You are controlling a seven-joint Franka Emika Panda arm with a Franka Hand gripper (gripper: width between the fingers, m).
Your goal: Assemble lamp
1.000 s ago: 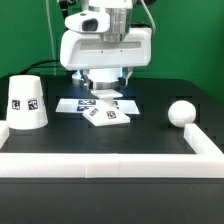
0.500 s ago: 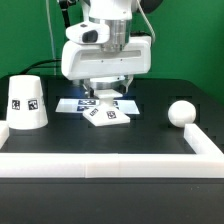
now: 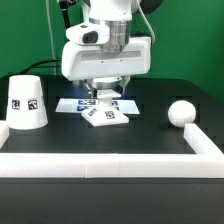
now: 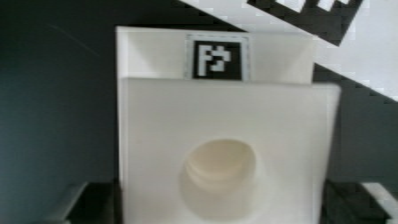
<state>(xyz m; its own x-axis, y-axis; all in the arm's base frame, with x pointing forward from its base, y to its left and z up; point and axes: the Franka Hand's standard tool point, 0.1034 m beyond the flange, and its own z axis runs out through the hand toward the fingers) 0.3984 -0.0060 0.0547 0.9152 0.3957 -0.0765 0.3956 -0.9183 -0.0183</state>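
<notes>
The white lamp base lies flat on the black table near the middle, tags facing up. My gripper hangs right above it, fingers pointing down. In the wrist view the base fills the frame, with a black-and-white tag and a round socket hole. My gripper is open, with one dark finger on each side of the base, touching it. The cone shade stands at the exterior view's left. The ball bulb rests at the right.
The marker board lies flat just behind the base, partly under my gripper; a corner of it shows in the wrist view. A white rail borders the table at the front and both sides.
My gripper has come down slightly over the base. The base has turned slightly; the shade and bulb have not moved.
</notes>
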